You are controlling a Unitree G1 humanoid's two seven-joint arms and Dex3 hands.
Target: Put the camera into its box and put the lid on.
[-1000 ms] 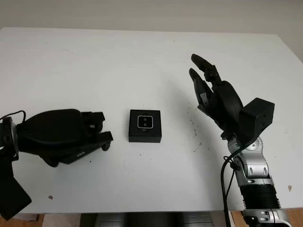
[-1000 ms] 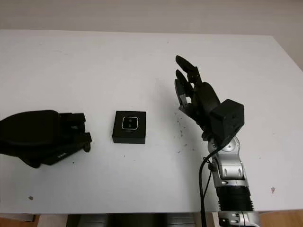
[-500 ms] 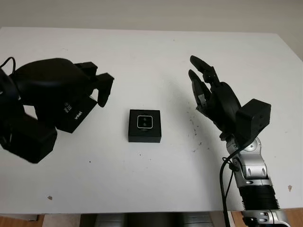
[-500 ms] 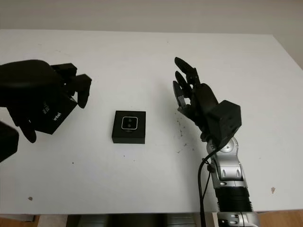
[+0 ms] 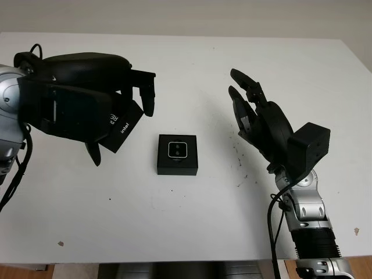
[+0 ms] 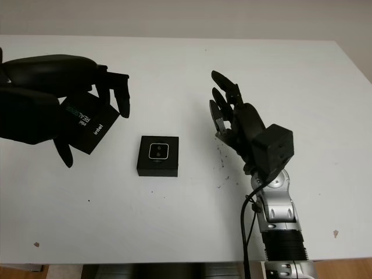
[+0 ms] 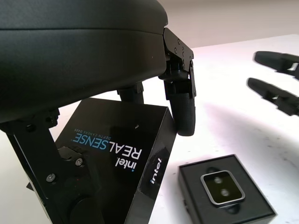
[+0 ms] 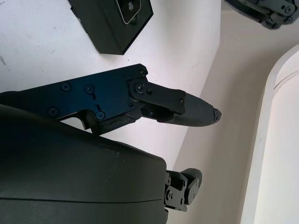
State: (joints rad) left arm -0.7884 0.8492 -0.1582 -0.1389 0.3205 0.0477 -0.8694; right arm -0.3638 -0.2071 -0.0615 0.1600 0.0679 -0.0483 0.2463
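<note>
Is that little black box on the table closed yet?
No, it is open: the box shows the camera inside, while the left hand holds the lid up beside it.

My left hand is raised over the table's left side, fingers curled around the lid — thumb under, two fingers over its far edge. My right hand is up over the right half of the table — open, palm facing left, forearm rising from the near edge.
</note>
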